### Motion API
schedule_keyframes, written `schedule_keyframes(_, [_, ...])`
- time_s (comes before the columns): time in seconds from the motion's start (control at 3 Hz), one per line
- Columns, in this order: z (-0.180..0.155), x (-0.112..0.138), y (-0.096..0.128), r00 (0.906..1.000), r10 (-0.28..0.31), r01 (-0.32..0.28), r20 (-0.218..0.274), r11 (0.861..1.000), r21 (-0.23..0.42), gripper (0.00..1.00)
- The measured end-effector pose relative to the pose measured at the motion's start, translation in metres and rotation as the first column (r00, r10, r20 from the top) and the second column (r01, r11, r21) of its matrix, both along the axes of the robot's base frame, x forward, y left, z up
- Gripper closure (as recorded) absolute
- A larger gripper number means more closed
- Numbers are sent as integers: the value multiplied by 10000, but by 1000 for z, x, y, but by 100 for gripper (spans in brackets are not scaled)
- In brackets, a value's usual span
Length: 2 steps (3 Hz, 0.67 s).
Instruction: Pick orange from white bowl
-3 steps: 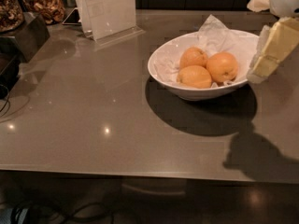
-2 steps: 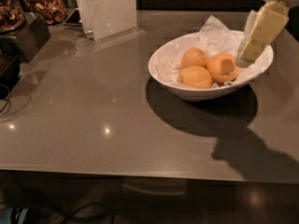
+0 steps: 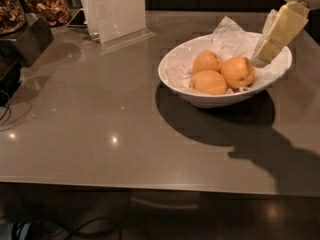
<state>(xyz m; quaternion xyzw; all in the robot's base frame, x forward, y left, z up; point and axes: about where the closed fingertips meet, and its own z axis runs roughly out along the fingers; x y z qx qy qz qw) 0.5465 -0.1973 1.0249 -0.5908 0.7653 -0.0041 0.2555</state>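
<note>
The gripper (image 3: 263, 58) is above the right side of the white bowl (image 3: 215, 100), up and right of the orange (image 3: 238, 72); it is fully open. The orange looks firm, smooth and likely to roll, so clamp across its middle.

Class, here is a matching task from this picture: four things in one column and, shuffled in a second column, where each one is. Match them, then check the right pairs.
Things
1. orange
2. white bowl
3. gripper
4. clear sign stand

Places
a. standing at the back of the table, left of the bowl
b. inside the bowl, the rightmost fruit
c. held above the bowl's right side, up and right of the orange
d. resting on the grey table, lined with white paper

Pairs: 1-b, 2-d, 3-c, 4-a
</note>
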Motion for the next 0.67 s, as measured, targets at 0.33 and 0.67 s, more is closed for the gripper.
schedule_keyframes(0.33, [-15, 25, -20, 9984, -495, 512, -291, 9968, 617, 0])
schedule_keyframes(0.67, [-17, 30, -20, 9983, -503, 521, -286, 9964, 672, 0])
